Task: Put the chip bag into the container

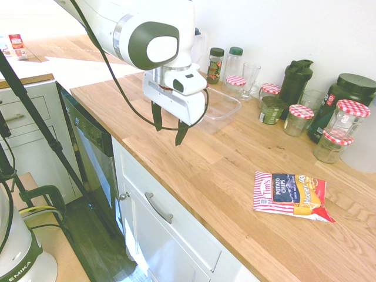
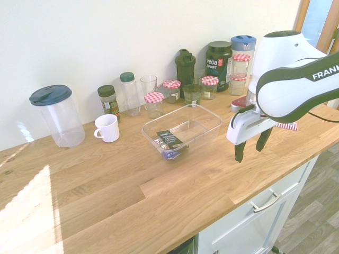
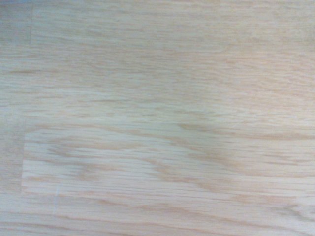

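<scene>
Evidently, the claw (image 1: 169, 135) hangs wide open above the wooden counter (image 1: 235, 167), gripping nothing.

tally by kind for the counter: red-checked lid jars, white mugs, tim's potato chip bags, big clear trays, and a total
Red-checked lid jars: 5
White mug: 1
Tim's potato chip bag: 1
Clear tray: 1
Total: 8

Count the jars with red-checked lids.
5 jars: one behind the clear tray, two flanking the dark shaker, two together beside the black tub. More may be hidden.
</scene>
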